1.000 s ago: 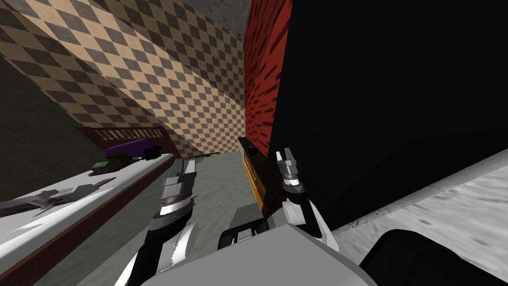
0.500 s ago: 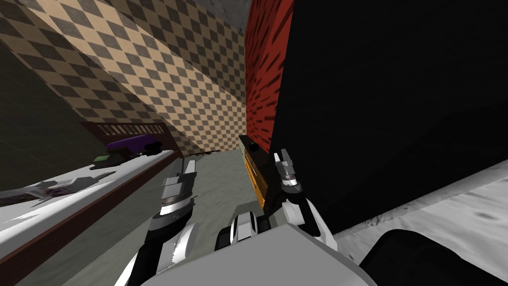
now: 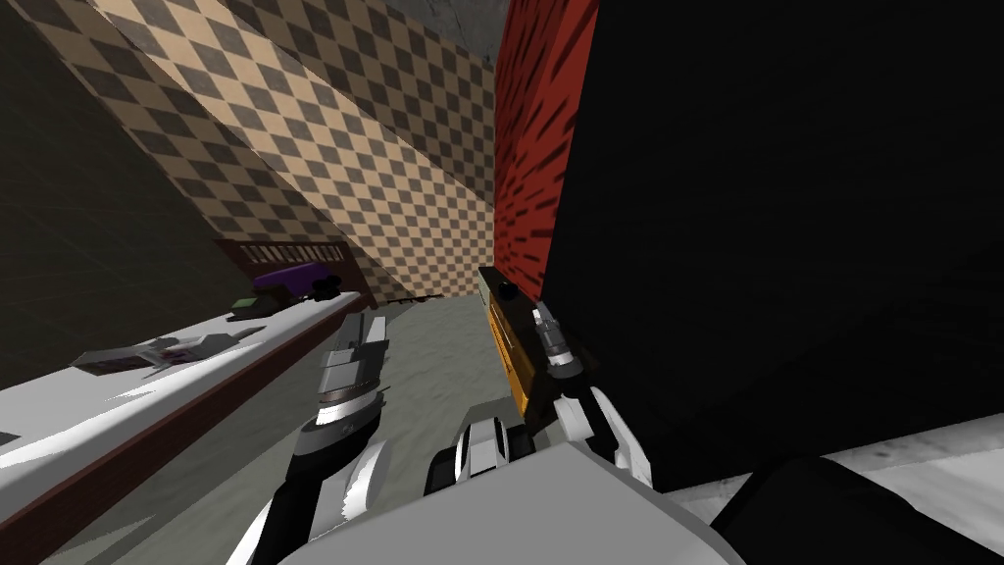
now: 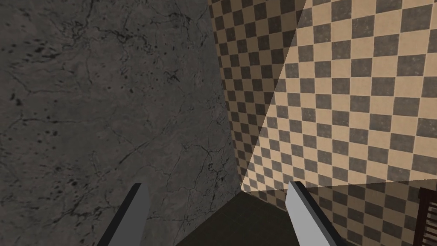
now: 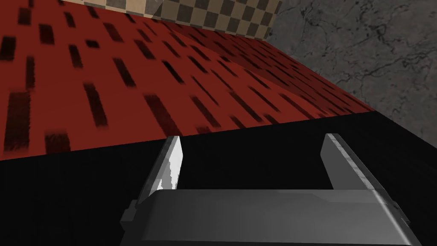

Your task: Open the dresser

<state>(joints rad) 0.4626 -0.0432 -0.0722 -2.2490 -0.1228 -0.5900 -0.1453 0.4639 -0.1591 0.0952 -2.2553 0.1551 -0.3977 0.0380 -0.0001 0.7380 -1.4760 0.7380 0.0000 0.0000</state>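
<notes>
Where its fingers (image 5: 172,164) gape, right hand (image 3: 538,313) beside black dresser (image 3: 765,245).

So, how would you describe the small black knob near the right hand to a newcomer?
Find the red wall with dark dashes. At its foot runs a narrow dark panel with an orange edge, beside the right hand. The knob is the one round black bump at its far end.
</notes>
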